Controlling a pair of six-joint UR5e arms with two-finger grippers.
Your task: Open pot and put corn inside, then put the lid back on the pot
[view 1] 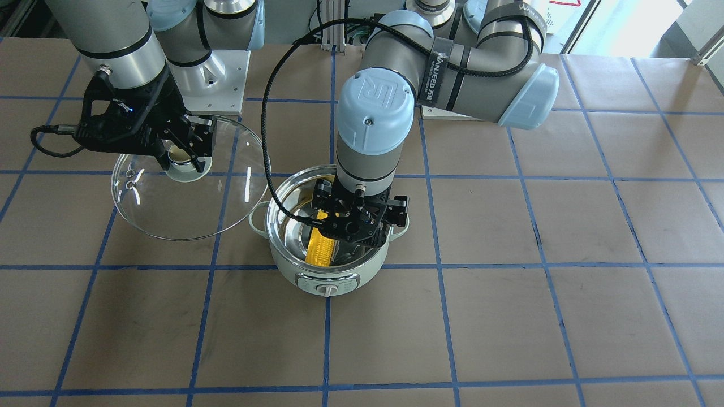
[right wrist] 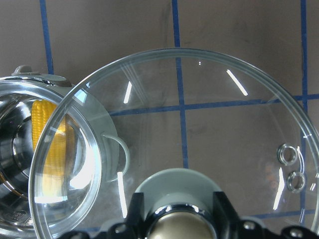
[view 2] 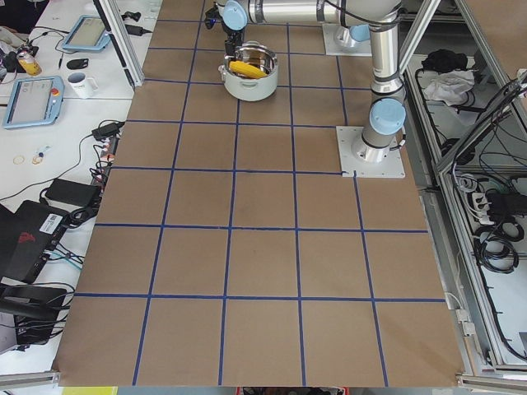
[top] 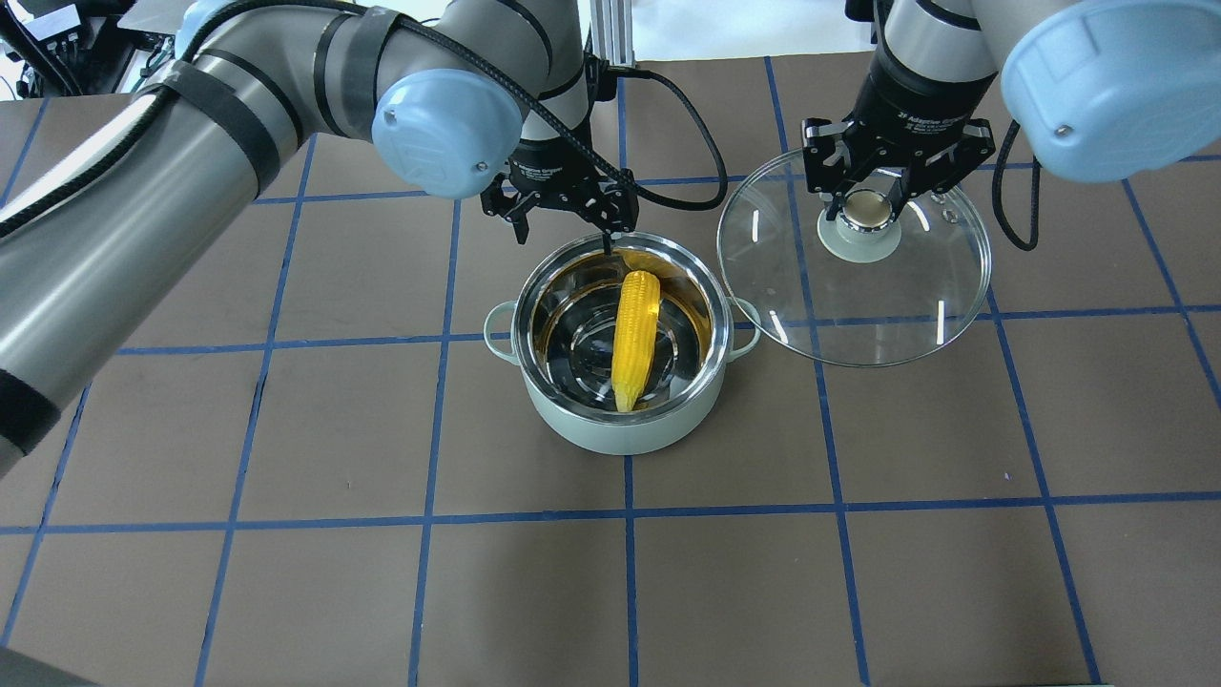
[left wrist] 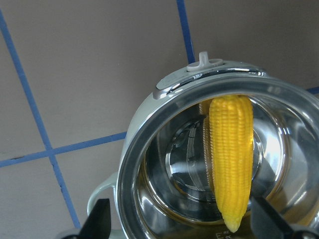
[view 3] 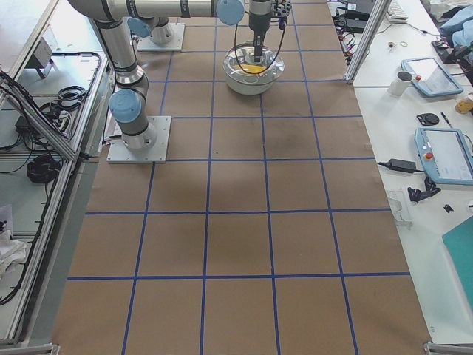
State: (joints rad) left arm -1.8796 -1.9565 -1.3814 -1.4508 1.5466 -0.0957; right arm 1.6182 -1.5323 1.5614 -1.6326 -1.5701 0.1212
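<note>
The pale green pot (top: 620, 434) stands open at the table's middle, and it also shows in the front view (view 1: 294, 271). The yellow corn (top: 634, 334) lies inside it, leaning on the steel wall, pointed end away from the control knob. My left gripper (top: 565, 221) is open and empty, just above the pot's robot-side rim; in the left wrist view its fingertips (left wrist: 97, 221) are wide apart above the corn (left wrist: 232, 159). My right gripper (top: 866, 208) is shut on the knob of the glass lid (top: 858, 296), holding it beside the pot, to its right.
The brown table is marked with a blue tape grid (top: 429, 429). The arm bases (view 1: 218, 73) stand at the robot's edge. The pot's control panel (view 1: 328, 285) faces away from the robot. A side bench with tablets (view 3: 443, 148) lies beyond the table's far edge.
</note>
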